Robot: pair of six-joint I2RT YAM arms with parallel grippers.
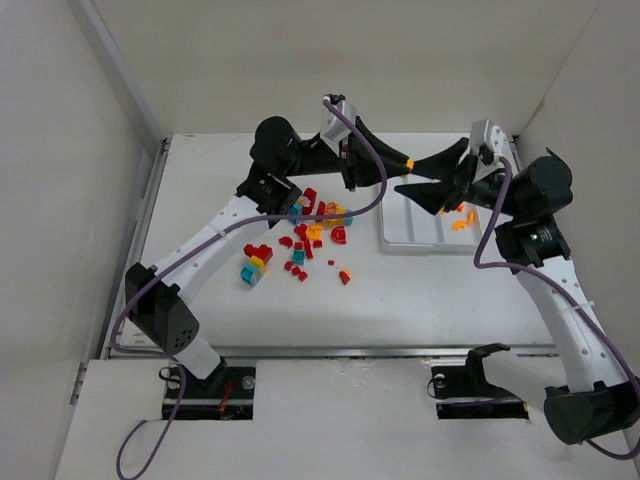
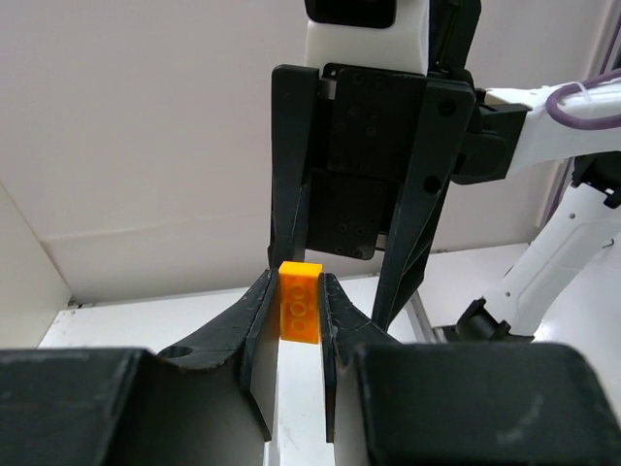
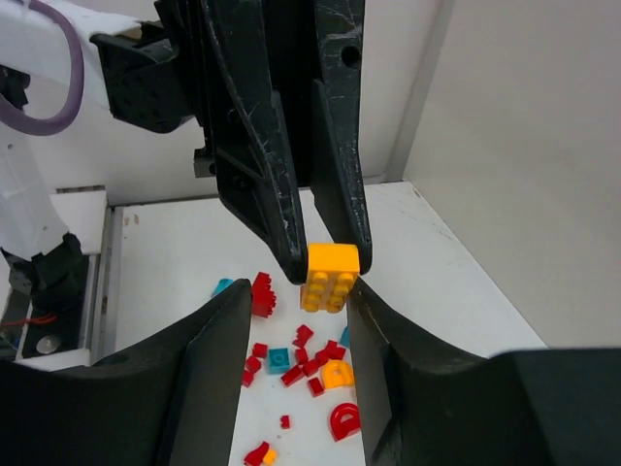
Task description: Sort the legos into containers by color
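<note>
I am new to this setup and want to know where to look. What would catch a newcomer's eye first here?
The two arms meet in mid-air at the back of the table: the left gripper pinches an orange brick, and the open right gripper flanks it. Below lie a loose pile of red, orange and teal legos at the centre and a white tray to its right.

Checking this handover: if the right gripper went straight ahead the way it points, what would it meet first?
Most likely the orange brick, which the left gripper holds pinched at its tips. The brick sits right between the tips of the open right gripper.
</note>
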